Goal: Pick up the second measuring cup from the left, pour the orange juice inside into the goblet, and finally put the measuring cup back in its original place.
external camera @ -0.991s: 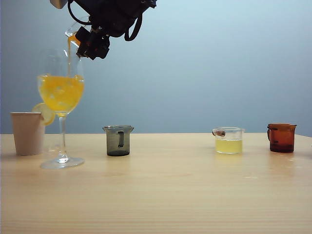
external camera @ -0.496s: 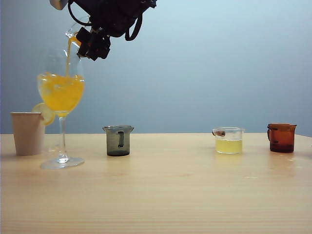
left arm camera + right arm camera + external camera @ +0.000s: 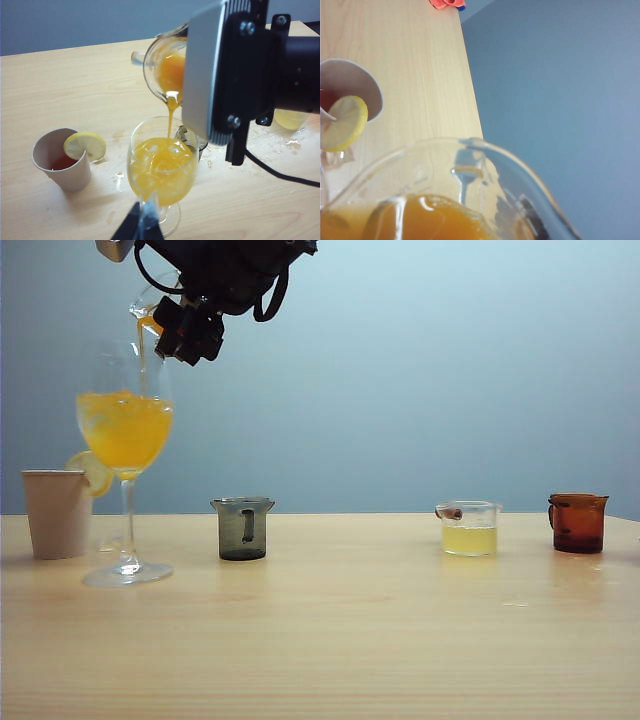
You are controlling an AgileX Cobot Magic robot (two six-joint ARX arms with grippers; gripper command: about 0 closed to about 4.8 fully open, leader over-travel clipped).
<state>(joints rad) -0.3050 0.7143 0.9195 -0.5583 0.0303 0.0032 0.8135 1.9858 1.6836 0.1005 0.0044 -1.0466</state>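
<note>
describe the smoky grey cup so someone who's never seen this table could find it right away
Start at the tall goblet of orange juice at the table's left. The next thing to its right is the smoky grey cup. It alone is dark grey, with a black handle facing the exterior camera.

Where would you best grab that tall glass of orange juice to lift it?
Probably the goblet by its thin upright stem, pinched from the grey cup side; the paper cup crowds the other, and the bowl is wide and full. The right tool pours from the measuring cup above; the left tool, seen only in its wrist view, faces the goblet.
</note>
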